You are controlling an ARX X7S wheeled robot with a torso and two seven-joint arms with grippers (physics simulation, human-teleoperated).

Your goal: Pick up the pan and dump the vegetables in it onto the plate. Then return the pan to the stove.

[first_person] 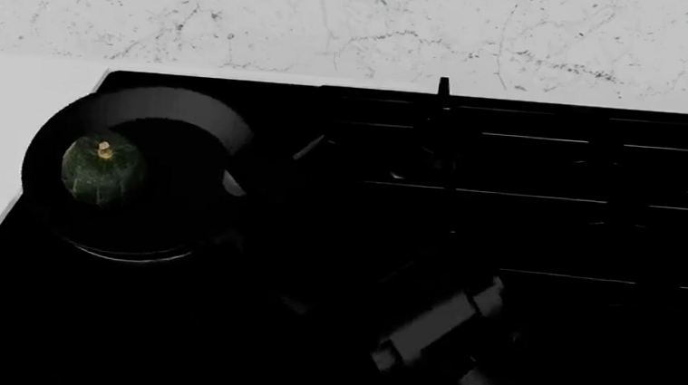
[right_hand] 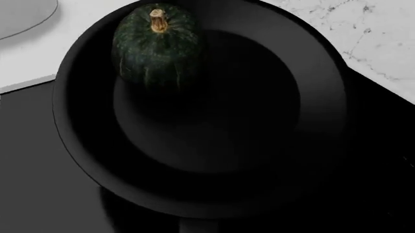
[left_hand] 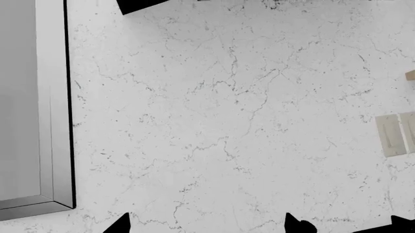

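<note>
The black pan (first_person: 137,205) is at the left end of the black stove (first_person: 540,170), its rim reaching just past the stove's left edge, with a burner ring showing below it. The dark green squash (first_person: 101,169) lies in it near the left rim. In the right wrist view the pan (right_hand: 207,121) fills the frame with the squash (right_hand: 155,43) at its far side. Its handle (right_hand: 194,225) runs into my right gripper (right_hand: 194,229), which looks shut on it; the fingers are lost in the dark. A grey plate edge (right_hand: 19,14) shows beyond the pan. My left gripper (left_hand: 207,228) is open and empty.
A white marble backsplash (first_person: 356,21) runs behind the stove and pale counter (first_person: 11,106) lies to its left. My right arm (first_person: 438,326) crosses the stove front. The left wrist view faces marble with a steel frame (left_hand: 55,121) and wall switches (left_hand: 395,136).
</note>
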